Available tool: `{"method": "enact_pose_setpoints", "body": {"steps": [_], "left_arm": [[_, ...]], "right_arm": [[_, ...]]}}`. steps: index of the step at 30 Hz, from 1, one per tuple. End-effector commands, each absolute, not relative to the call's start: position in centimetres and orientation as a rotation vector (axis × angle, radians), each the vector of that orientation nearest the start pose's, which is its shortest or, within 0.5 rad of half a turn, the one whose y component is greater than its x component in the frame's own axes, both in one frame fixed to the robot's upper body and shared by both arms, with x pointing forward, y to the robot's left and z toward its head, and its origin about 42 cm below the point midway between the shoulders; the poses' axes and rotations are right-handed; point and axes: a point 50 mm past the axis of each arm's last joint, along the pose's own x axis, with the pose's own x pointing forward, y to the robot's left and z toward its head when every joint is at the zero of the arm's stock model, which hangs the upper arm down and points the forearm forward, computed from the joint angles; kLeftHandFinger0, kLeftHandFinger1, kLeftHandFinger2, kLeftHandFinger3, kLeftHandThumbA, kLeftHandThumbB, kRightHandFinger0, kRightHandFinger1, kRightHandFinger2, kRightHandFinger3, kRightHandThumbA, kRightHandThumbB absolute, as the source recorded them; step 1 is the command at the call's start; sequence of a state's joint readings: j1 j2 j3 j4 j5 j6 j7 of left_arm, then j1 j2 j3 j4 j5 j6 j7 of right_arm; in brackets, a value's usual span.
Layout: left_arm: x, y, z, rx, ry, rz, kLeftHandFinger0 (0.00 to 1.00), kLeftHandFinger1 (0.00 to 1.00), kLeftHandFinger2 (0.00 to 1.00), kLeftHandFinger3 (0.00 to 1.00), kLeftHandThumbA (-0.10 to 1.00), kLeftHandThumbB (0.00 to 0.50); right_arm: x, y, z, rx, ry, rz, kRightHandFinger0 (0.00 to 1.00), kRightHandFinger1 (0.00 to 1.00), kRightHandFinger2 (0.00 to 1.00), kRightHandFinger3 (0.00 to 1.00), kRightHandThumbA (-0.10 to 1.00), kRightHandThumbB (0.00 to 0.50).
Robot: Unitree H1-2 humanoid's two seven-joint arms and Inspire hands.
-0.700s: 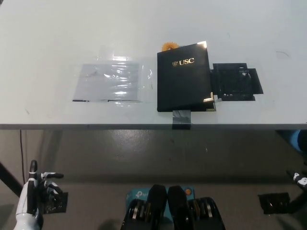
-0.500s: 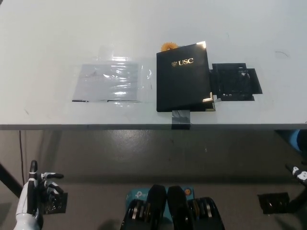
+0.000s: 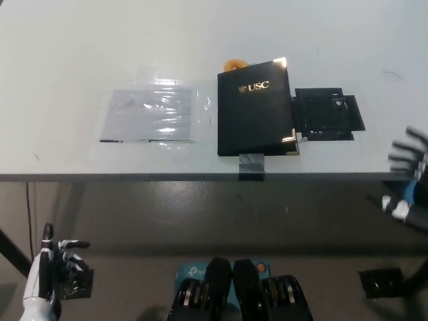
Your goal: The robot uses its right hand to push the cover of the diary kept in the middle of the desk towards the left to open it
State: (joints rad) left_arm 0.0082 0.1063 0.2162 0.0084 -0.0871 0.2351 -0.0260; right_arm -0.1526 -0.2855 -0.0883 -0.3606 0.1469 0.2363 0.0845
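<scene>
Diary: my closed black rectangular diary [image 3: 255, 108] with gold "USC" lettering lies flat at the desk's middle, slightly skewed, its near edge just short of the desk's front edge.
Desk: pale grey flat desk [image 3: 200, 40]; wide bare surface at 12 o'clock of the diary.
Black pad: a flat black patterned square pad [image 3: 328, 114] lies at 3 o'clock, touching or tucked under the diary's right edge.
Clear sheet: a shiny transparent plastic sheet [image 3: 154, 115] lies at 9 o'clock, a narrow strip of bare desk between it and the diary.
Tape: a grey strip of tape [image 3: 253, 164] at 6 o'clock runs from the diary's near edge over the desk's front edge.
Orange object: a small orange round thing [image 3: 233, 65] peeks out at the diary's far left corner.
Right hand: my black right hand [image 3: 410, 160] is at the frame's right edge, at 4 o'clock from the diary and well apart from it, fingers spread, holding nothing.
Left hand: my white left hand [image 3: 47, 267] rests low at 7 o'clock, below the desk, fingers apart and empty.
</scene>
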Motion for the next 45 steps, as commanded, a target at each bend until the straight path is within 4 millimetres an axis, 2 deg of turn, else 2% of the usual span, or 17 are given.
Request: {"method": "enact_pose_setpoints", "body": {"steps": [1,4,6,7,9,14,15,20,21,24,25,27,29,36,38,42,45], "left_arm": [[27.7,30.7,9.3,0.012,0.183,0.195,0.16,0.18,0.23,0.40,1.00,0.486],[27.7,30.7,9.2,-0.010,0.184,0.192,0.15,0.19,0.24,0.39,1.00,0.500],[27.7,30.7,9.2,-0.026,0.184,0.193,0.15,0.19,0.24,0.39,1.00,0.500],[27.7,30.5,9.1,-0.031,0.195,0.194,0.16,0.19,0.23,0.38,1.00,0.500],[27.8,30.4,9.2,-0.032,0.198,0.198,0.14,0.18,0.23,0.37,1.00,0.485],[28.0,30.3,9.5,-0.023,0.194,0.195,0.14,0.17,0.22,0.38,1.00,0.466],[28.2,30.3,9.6,-0.004,0.188,0.189,0.17,0.18,0.22,0.38,1.00,0.475],[28.2,30.3,9.7,-0.003,0.185,0.188,0.17,0.19,0.23,0.39,1.00,0.483],[28.2,30.3,9.6,-0.003,0.171,0.182,0.16,0.20,0.23,0.39,1.00,0.474],[28.2,30.3,9.6,-0.004,0.173,0.193,0.16,0.20,0.24,0.39,1.00,0.486],[28.0,30.3,9.6,-0.015,0.182,0.203,0.16,0.20,0.24,0.39,1.00,0.461],[27.7,30.2,9.5,-0.018,0.186,0.206,0.16,0.19,0.24,0.39,1.00,0.457],[27.7,30.2,9.5,-0.013,0.189,0.210,0.16,0.19,0.24,0.39,1.00,0.457],[27.8,30.3,9.3,-0.008,0.182,0.195,0.14,0.18,0.23,0.40,1.00,0.444],[27.8,30.3,9.2,0.001,0.182,0.191,0.14,0.17,0.23,0.39,1.00,0.484],[27.9,30.1,9.4,-0.014,0.182,0.193,0.14,0.17,0.23,0.39,1.00,0.454],[27.9,30.0,9.4,0.017,0.182,0.189,0.12,0.17,0.21,0.40,1.00,0.468]], "right_arm": [[33.1,-28.0,27.4,-0.126,-0.356,0.149,0.64,0.72,0.78,0.90,1.00,0.107],[35.5,-27.1,28.3,0.092,-0.314,0.145,0.67,0.74,0.81,0.92,1.00,0.077],[36.0,-26.8,28.4,0.137,-0.310,0.147,0.68,0.75,0.82,0.93,1.00,0.067],[37.3,-26.3,28.6,0.214,-0.291,0.142,0.68,0.74,0.81,0.93,1.00,0.099],[38.4,-25.6,28.7,0.318,-0.270,0.139,0.66,0.72,0.79,0.90,1.00,0.094],[39.5,-24.7,28.9,0.441,-0.248,0.112,0.62,0.70,0.75,0.87,1.00,0.120],[41.3,-23.1,28.8,0.597,-0.206,0.103,0.71,0.80,0.85,0.95,1.00,0.126],[42.1,-22.6,28.5,0.675,-0.173,0.084,0.74,0.83,0.89,0.99,1.00,0.137],[44.0,-20.9,27.5,0.824,-0.079,0.036,0.98,1.00,1.00,1.00,1.00,0.128],[44.8,-20.0,26.4,0.871,0.002,-0.025,1.00,1.00,1.00,1.00,1.00,0.116],[45.2,-19.1,25.5,0.919,0.062,-0.076,1.00,1.00,1.00,1.00,1.00,0.098],[45.2,-18.9,25.4,0.925,0.074,-0.083,1.00,1.00,1.00,1.00,1.00,0.096],[45.7,-17.7,24.0,0.982,0.153,-0.141,1.00,1.00,1.00,1.00,1.00,0.060],[45.7,-15.6,22.1,1.039,0.221,-0.169,1.00,1.00,1.00,1.00,1.00,0.053],[45.6,-14.7,21.3,1.050,0.239,-0.173,1.00,1.00,1.00,1.00,1.00,0.054],[45.5,-14.0,20.5,1.044,0.259,-0.187,1.00,1.00,1.00,1.00,1.00,0.048],[45.1,-13.3,19.5,1.052,0.274,-0.186,1.00,1.00,1.00,1.00,1.00,0.046]]}}
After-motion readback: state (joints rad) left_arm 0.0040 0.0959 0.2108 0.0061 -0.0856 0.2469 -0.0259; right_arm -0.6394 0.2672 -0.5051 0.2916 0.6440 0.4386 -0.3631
